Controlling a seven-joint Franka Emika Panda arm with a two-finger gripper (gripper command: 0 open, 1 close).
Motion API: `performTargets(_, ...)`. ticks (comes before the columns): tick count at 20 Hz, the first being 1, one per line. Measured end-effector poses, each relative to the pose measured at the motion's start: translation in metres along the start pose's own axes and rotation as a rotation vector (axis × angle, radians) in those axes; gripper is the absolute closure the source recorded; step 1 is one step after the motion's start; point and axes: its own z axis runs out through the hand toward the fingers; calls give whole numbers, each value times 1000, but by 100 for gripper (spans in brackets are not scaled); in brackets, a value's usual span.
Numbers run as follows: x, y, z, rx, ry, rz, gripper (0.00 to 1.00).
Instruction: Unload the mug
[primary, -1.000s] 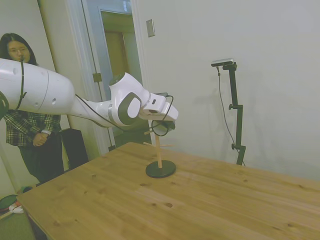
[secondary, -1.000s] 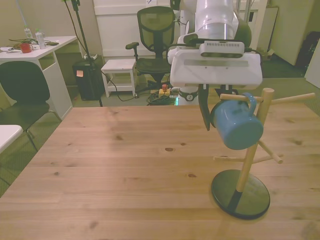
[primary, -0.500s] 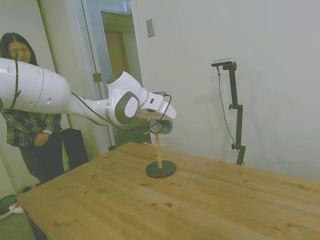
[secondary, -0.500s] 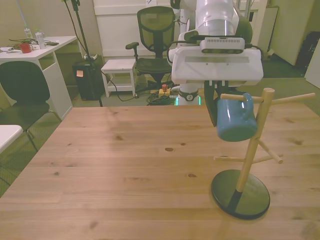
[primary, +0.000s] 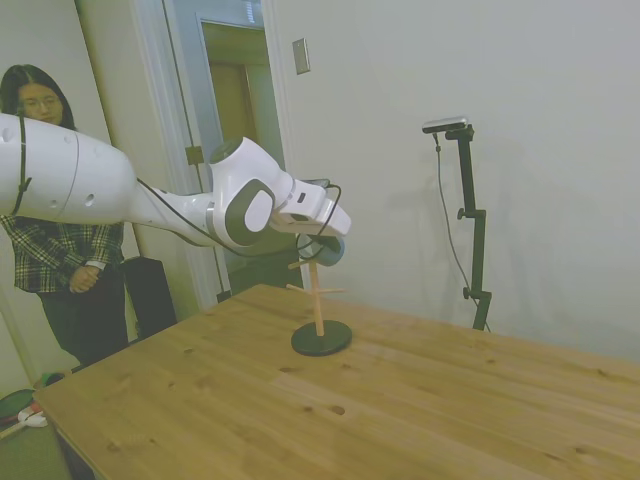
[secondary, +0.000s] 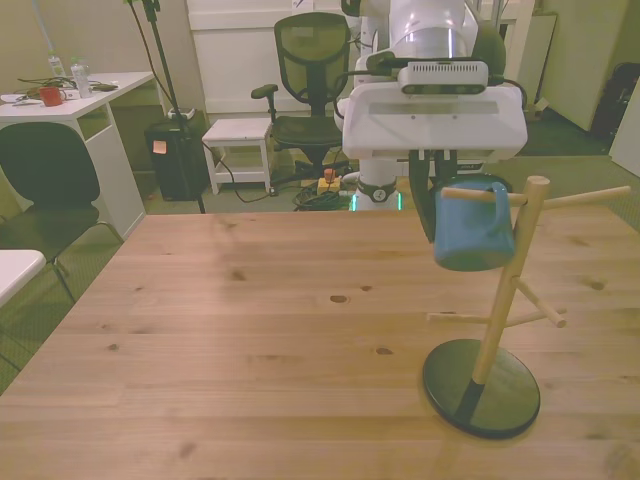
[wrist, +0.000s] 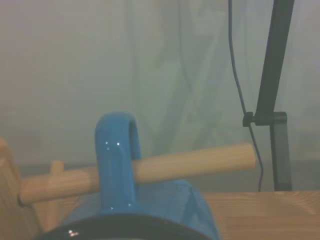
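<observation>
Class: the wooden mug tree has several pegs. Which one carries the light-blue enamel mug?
The top peg pointing to the front view's left, through the light-blue enamel mug handle. The other pegs are bare.

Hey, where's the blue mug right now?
On the front view's right, the mug hangs by its handle on the wooden rack's upper peg, just under the gripper.
</observation>
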Motion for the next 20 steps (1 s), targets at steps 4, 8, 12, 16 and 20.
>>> performTargets(4, 1, 0, -2, 4, -2, 6, 100)
performTargets(8, 2, 0, -4, 6, -5, 12, 100)
performTargets(12, 4, 2, -13, 10, -5, 10, 100)
performTargets(16, 7, 4, -21, 15, 0, 16, 100)
performTargets(20, 9, 6, -23, 10, -4, 21, 100)
